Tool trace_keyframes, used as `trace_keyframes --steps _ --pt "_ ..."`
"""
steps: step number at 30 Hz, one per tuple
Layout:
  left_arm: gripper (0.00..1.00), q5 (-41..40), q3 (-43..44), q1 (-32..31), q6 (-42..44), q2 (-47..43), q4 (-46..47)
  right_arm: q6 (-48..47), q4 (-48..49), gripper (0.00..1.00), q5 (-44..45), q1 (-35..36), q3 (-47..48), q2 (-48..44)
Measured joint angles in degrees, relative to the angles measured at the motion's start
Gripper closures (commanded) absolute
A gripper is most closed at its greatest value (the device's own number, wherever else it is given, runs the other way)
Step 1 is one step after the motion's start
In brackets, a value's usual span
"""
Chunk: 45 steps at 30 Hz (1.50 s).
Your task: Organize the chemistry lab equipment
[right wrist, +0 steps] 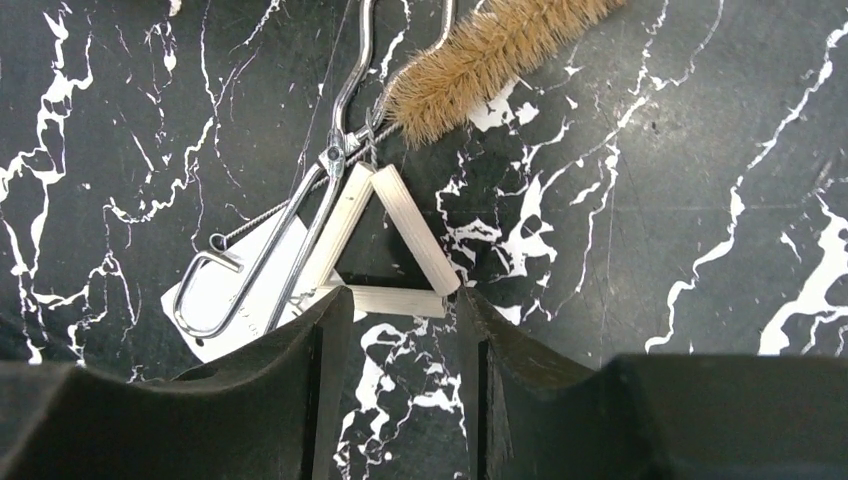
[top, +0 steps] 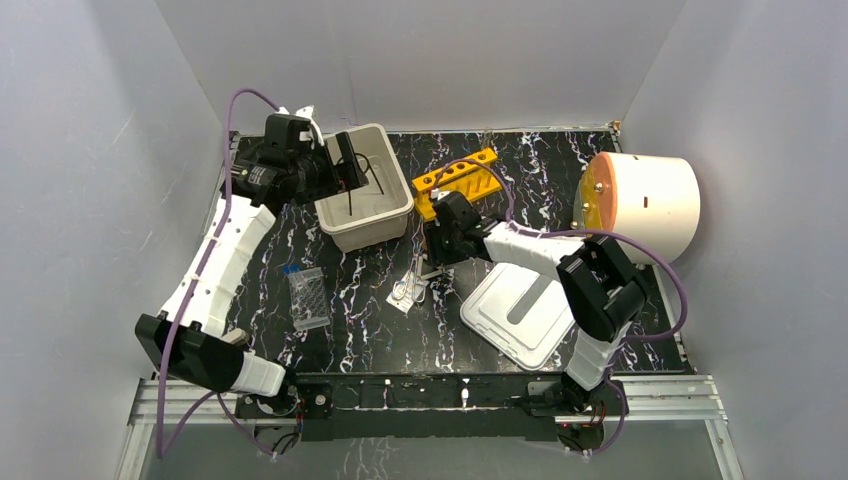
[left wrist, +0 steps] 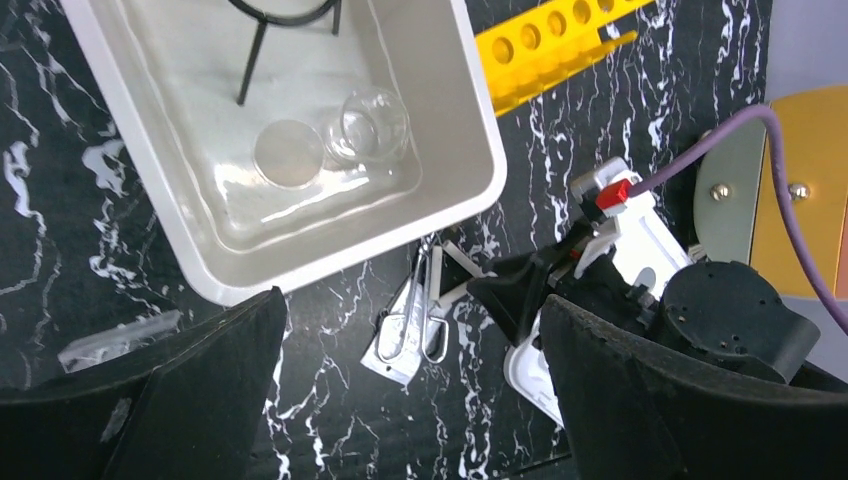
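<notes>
A white triangle (right wrist: pixel 385 240) lies on the black marble table beside metal tweezers (right wrist: pixel 300 200) and a tan bristle brush (right wrist: pixel 480 60). My right gripper (right wrist: pixel 400 310) is open and low over them, its fingertips straddling the triangle's near side. In the top view my right gripper (top: pixel 437 262) is just above that pile (top: pixel 410 290). My left gripper (top: pixel 350 165) is open and empty, held above the grey bin (top: pixel 395 215). The bin holds the black wire ring stand (left wrist: pixel 280 15) and a clear glass dish (left wrist: pixel 375 125). A blue-capped vial (top: pixel 291 270) sits by a clear rack (top: pixel 310 298).
A yellow test-tube rack (top: pixel 460 180) lies behind the right gripper. A white lid (top: pixel 520 310) lies at the front right. A big white and orange cylinder (top: pixel 640 205) stands at the far right. A white tag (right wrist: pixel 215 310) lies under the tweezers.
</notes>
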Motion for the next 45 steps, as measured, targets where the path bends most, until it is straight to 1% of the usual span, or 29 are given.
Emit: trace_keyframes --steps 4,8,13,14,16,21,24,27,33,39,42,45 --pt "0.02 2.27 -2.67 0.02 -1.22 -0.35 0.20 -1.97 3.63 0.50 -0.79 0.00 -1.31 0.96" --pt "0.02 3.72 -3.89 0.04 -1.88 -0.57 0.46 -4.28 5.14 0.51 -0.74 0.00 -0.90 3.26" --pt "0.02 4.94 -4.52 0.04 -2.03 -1.31 0.76 -7.78 6.40 0.55 -0.70 0.00 0.13 5.62" --pt "0.02 5.01 -4.57 0.02 -2.01 -1.49 0.79 -8.61 6.60 0.58 -0.74 0.00 0.17 5.73" --pt "0.02 5.03 -4.61 0.04 -1.99 -1.99 0.83 -10.05 6.54 0.69 -0.98 0.00 0.17 6.01" --pt "0.02 5.05 -4.61 0.04 -1.73 -2.51 0.85 -14.25 7.17 0.85 -0.94 0.24 -0.28 5.99" --pt "0.02 5.03 -4.59 0.04 -1.44 -2.51 0.85 -16.52 7.89 0.94 0.57 0.59 -1.60 4.85" --pt "0.02 5.03 -4.59 0.04 -1.14 -2.49 0.85 -18.29 7.54 0.99 1.53 0.83 -3.13 2.62" --pt "0.02 5.03 -4.48 0.04 -0.98 -2.47 0.87 -19.85 5.22 1.00 1.25 0.92 -4.13 -5.75" --pt "0.02 4.50 -4.48 0.04 -1.01 -2.45 0.85 -19.39 5.05 1.00 0.13 0.92 -4.07 -14.93" --pt "0.02 3.10 -4.48 0.04 -0.96 -2.47 0.76 -18.75 4.87 1.00 0.13 0.92 -3.39 -17.33" --pt "0.02 0.70 -4.31 0.04 -0.98 -2.47 0.31 -17.55 4.94 1.00 0.11 0.92 -1.07 -17.84"
